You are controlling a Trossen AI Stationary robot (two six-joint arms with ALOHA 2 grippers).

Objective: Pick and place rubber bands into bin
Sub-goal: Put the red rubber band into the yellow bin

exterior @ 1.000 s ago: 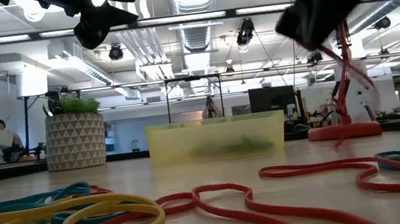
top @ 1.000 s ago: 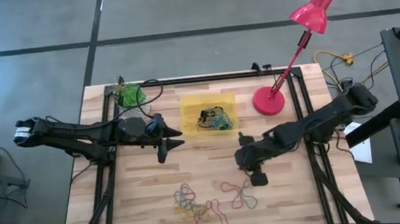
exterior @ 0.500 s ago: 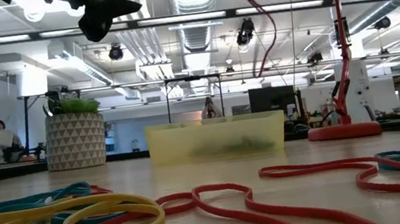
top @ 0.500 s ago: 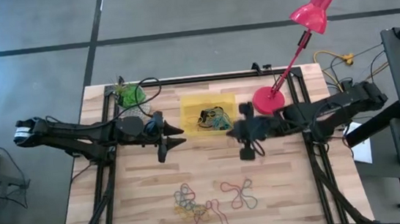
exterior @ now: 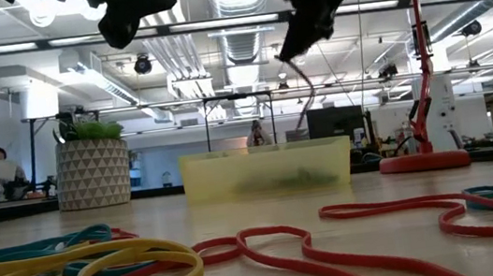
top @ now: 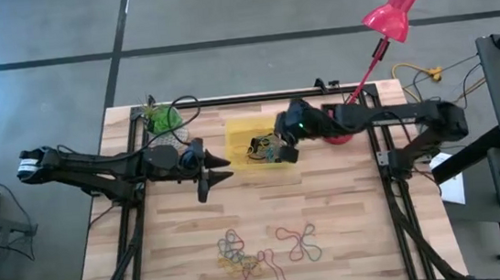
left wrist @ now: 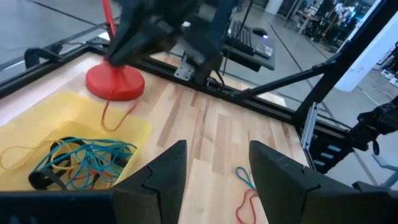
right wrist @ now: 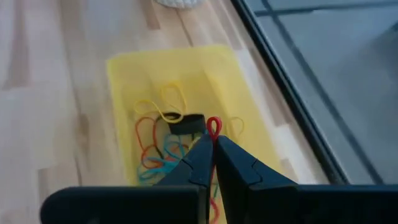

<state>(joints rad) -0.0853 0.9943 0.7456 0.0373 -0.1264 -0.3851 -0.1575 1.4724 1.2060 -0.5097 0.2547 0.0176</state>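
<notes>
Low view: bin [exterior: 265, 171] wall translucent, contents only a dim smear; bands inside could not be counted. Lamp [exterior: 422, 69] head cut off by the top edge. Right wrist view: red band's [right wrist: 213, 126] lower length was hidden between the closed fingers [right wrist: 198, 163].

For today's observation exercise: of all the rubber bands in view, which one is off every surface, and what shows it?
The red rubber band pinched in the shut right gripper, dangling above the bin. The others lie in the bin or on the table.

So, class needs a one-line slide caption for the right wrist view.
Right gripper, shut on a red rubber band, hangs over the yellow bin.
</notes>
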